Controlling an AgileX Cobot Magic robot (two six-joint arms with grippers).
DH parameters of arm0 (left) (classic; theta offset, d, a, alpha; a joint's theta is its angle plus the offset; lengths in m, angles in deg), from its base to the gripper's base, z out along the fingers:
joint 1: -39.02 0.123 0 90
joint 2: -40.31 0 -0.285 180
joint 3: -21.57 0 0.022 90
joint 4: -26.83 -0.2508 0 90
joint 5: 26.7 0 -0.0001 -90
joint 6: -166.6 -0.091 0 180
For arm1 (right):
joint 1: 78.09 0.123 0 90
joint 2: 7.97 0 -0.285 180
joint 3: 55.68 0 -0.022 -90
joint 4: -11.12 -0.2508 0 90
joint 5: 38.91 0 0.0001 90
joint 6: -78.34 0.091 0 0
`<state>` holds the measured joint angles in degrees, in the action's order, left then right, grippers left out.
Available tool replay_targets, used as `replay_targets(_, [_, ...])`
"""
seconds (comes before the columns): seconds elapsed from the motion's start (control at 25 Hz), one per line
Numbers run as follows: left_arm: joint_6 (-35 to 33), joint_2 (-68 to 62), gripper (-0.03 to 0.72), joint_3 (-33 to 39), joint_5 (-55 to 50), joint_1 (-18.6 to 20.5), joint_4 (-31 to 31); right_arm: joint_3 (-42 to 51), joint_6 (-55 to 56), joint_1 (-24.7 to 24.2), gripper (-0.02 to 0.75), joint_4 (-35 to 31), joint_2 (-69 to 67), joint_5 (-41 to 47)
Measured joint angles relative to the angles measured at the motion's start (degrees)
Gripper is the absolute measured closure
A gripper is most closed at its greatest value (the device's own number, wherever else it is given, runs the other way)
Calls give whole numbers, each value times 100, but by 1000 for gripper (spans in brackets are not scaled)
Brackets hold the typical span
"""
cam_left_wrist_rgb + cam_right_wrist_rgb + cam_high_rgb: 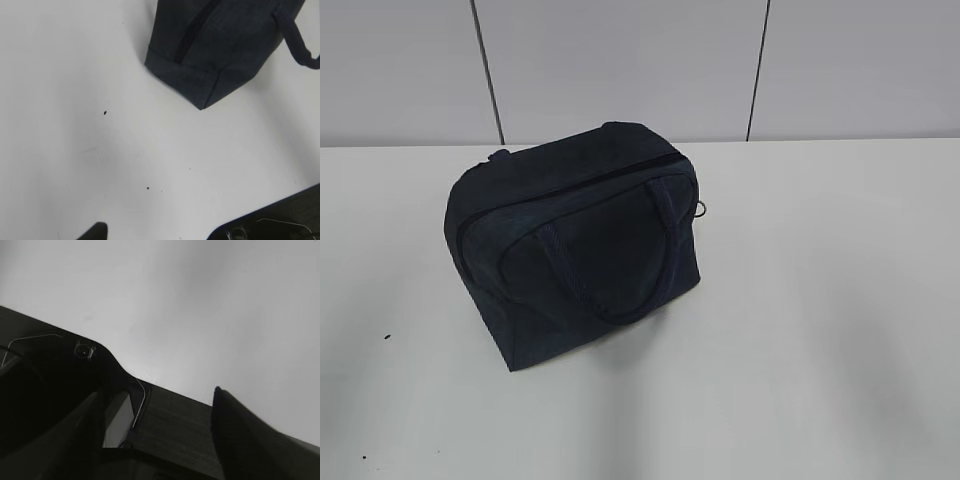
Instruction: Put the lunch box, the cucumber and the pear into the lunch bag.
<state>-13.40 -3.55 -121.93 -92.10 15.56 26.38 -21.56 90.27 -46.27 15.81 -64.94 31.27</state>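
Note:
The dark navy lunch bag [575, 240] stands on the white table, left of centre. Its zipper line runs shut along the top, with the metal ring pull [703, 210] at its right end. Its lower corner and one loop handle show in the left wrist view [215, 45]. The lunch box, the cucumber and the pear are out of view. My left gripper [163, 235] hovers over bare table short of the bag, with one fingertip [95, 232] showing, spread wide and empty. My right gripper [160, 440] is open and empty over a dark platform. Neither gripper shows in the exterior view.
A black platform with thin white lines and a round fitting [84, 350] fills the lower part of the right wrist view. A similar dark edge [280, 220] sits at the left wrist view's bottom right. A grey panelled wall [620, 60] stands behind the table.

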Motion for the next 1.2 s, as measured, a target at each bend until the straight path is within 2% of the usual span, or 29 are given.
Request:
replay_targets(0.28, [0,2037,253,1057,180,0,106,723,0,0,227,11,2001,0])
replay_targets(0.64, [0,3007,253,1094,215,0,100,1401,-564,0,227,23,3758,-349])
replay_targets(0.92, [0,3562,253,1094,209,0,99,1437,-1006,24,227,33,4887,-385])
replay_targets(1.2, [0,3712,253,1094,186,0,86,1437,-1286,23,227,46,5026,-387])
